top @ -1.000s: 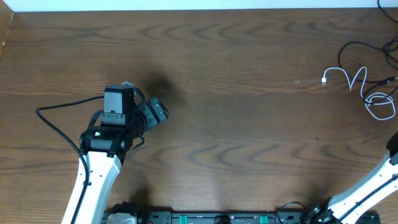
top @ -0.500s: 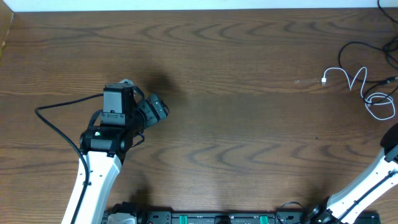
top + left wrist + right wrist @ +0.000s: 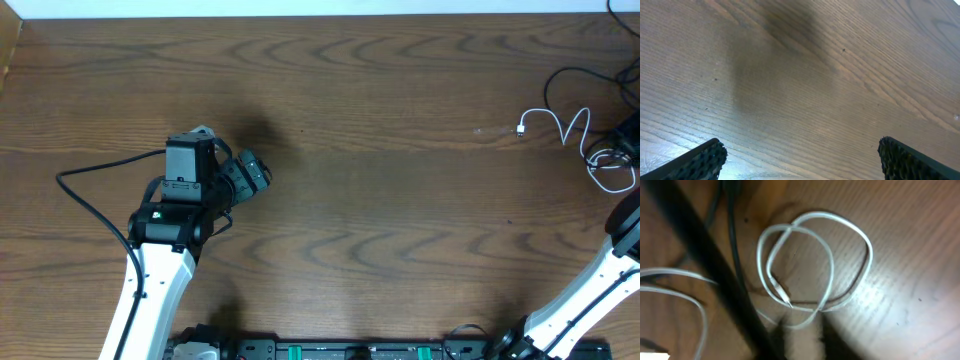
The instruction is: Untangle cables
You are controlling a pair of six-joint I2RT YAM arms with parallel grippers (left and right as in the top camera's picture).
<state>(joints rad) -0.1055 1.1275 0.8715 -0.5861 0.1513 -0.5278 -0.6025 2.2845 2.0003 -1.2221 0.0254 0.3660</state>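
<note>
The white cable [image 3: 560,125] lies at the table's far right, its plug end [image 3: 522,129] pointing left and its loops [image 3: 610,172] at the edge. The thin black cable [image 3: 572,73] curls behind it. In the right wrist view the white cable [image 3: 830,265] forms overlapping loops, and a black cable [image 3: 733,240] runs down the left side. My right gripper [image 3: 801,332] [image 3: 630,145] has its jaws drawn close in the air above the white loops. My left gripper [image 3: 262,178] [image 3: 800,160] hovers open over bare wood, far from both cables.
The wooden table [image 3: 400,200] reaches a white strip along the back. A thicker black arm cable [image 3: 95,180] trails left of the left arm. The cables lie against the table's right edge.
My right arm has swung up along the right edge, and its gripper now shows over the white loops. The left arm has not moved.
</note>
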